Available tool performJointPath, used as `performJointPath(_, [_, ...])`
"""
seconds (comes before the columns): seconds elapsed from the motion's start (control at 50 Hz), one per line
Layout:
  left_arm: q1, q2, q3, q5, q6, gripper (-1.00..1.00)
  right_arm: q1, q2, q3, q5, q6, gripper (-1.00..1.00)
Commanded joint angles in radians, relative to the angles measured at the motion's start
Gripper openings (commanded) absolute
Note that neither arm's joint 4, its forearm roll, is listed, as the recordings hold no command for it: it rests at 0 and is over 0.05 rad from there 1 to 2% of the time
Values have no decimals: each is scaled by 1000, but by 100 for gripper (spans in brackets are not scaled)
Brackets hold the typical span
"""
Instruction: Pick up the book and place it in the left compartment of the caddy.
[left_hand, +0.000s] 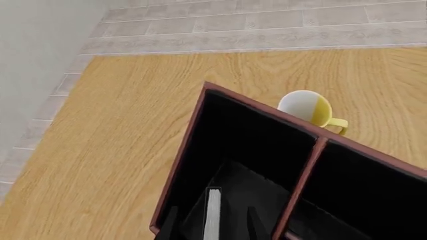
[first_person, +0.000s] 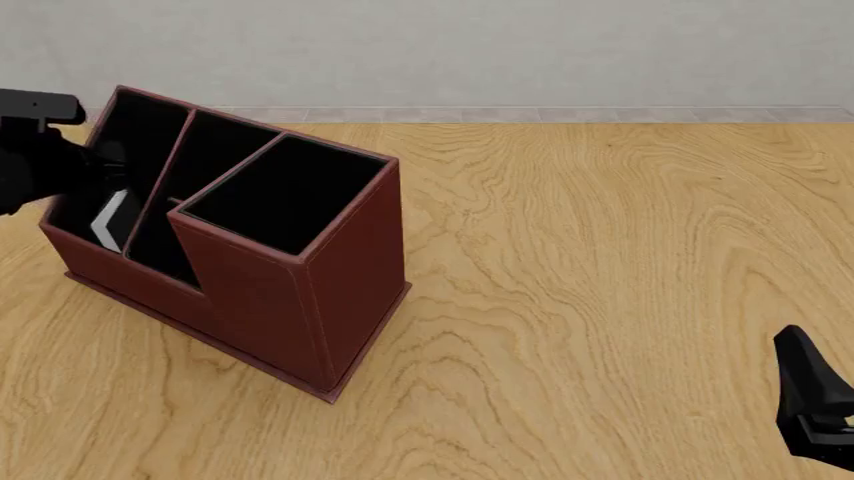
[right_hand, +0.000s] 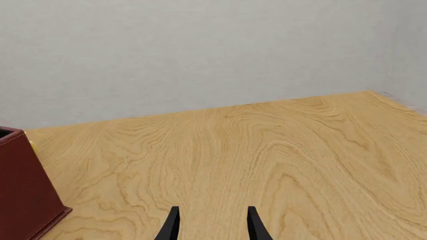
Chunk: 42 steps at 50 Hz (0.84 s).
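Two arms were in play, but only the left gripper (left_hand: 210, 225) mattered here. We saw the book (left_hand: 213, 212) standing on edge between its fingertips, white page edges facing the wrist camera, long axis running along the fingers and down into the slot. In the front view the book (first_person: 107, 220) sat at about 9 o'clock from the table's centre, already inside the left compartment (first_person: 127, 150) of the caddy (first_person: 320, 300). The fingers flanked the book with a wide dark gap on each side, so we could tell that they had let go. The right gripper (right_hand: 210, 225) hung at 4 o'clock, jaws parted and empty, well apart from the caddy. A yellow mug (left_hand: 308, 108) stood just beyond the caddy's far wall. We judged only straight withdrawal as remaining.
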Motion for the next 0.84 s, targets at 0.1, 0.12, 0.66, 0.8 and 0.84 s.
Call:
performJointPath(0.1, [-2, -42, -13, 26, 4, 100, 0, 2, 0, -1, 0, 100])
performJointPath(0.12, [-3, -44, -11, 27, 7, 100, 0, 2, 0, -1, 1, 100])
performJointPath(0.66, [-25, -128, -33, 84, 9, 100, -3, -1, 0, -1, 4, 100])
performJointPath(0.8, [-32, -166, -47, 110, 2, 100, -2, -4, 0, 3, 5, 100])
performJointPath(0.84, [-38, -180, -50, 119, 6, 100, -3, -4, 0, 3, 5, 100])
